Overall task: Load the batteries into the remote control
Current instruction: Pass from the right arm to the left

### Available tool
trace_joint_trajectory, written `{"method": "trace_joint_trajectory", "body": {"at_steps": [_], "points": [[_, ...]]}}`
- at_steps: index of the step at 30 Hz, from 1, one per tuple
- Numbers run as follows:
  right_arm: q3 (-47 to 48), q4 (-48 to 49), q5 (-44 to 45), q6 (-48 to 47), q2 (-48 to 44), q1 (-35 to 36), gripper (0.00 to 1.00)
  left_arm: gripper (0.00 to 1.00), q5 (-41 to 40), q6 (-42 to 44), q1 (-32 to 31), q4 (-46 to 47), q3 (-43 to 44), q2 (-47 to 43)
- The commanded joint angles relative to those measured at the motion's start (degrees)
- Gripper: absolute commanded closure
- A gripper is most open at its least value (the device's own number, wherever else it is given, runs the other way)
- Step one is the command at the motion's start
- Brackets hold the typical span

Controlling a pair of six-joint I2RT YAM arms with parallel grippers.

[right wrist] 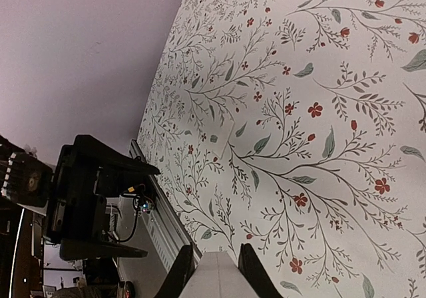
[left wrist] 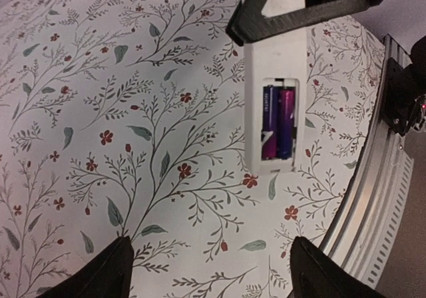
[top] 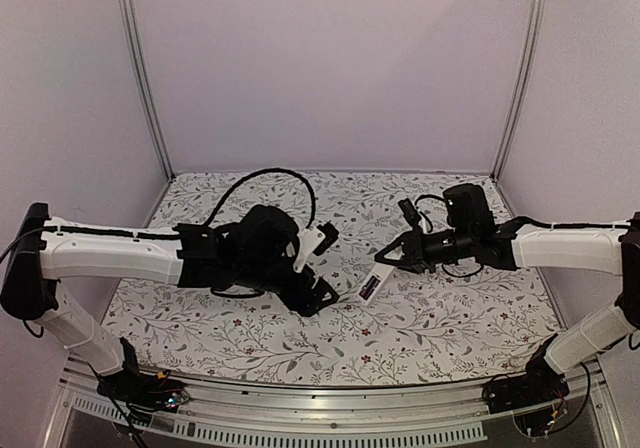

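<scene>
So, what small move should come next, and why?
Probably press the batteries down with the open left end effector, to check they are seated: both already lie side by side in the uncovered remote, held by the right end effector.

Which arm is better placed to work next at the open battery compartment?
Probably left. The left gripper is open, empty and faces the batteries seated in the remote control; the right gripper is shut on that remote.

The batteries (left wrist: 278, 125) lie side by side inside the remote control (left wrist: 275, 60) — over the table (left wrist: 133, 145)
</scene>
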Motion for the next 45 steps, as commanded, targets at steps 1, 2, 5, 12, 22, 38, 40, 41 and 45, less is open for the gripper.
{"method": "trace_joint_trajectory", "body": {"at_steps": [1,2,5,12,22,38,40,41,45], "points": [[-1.1,5.5,4.5,3.2,1.3,1.9,0.97,0.19,-0.6,0.4,-3.2,6.4,3.2,4.9],[-1.3,5.9,5.2,3.6,1.4,2.2,0.97,0.19,-0.3,0.0,-3.6,7.2,3.8,5.9],[-2.2,7.7,6.9,4.9,1.3,2.8,0.96,0.17,-1.1,-0.3,-4.8,7.8,6.7,9.4],[-3.5,12.4,7.9,8.0,1.8,4.2,0.96,0.16,-3.0,-0.5,-5.5,6.4,12.6,16.4],[-5.3,15.5,7.1,10.4,1.3,4.5,0.95,0.46,-3.5,1.8,-5.2,5.3,15.0,18.5],[-9.0,17.3,5.0,12.9,-0.8,2.2,0.35,0.81,-0.5,12.9,-2.7,-3.3,15.8,18.1],[-10.2,16.4,4.8,12.9,-2.0,0.7,0.3,0.78,2.6,15.8,-1.9,-6.3,16.0,18.4],[-10.7,15.5,4.8,12.8,-3.0,-0.1,0.29,0.78,3.6,17.9,-1.6,-8.4,16.5,18.9],[-12.6,11.2,4.7,10.8,-6.3,-3.4,0.28,0.78,3.2,25.6,-1.5,-16.6,17.8,21.4]]}}
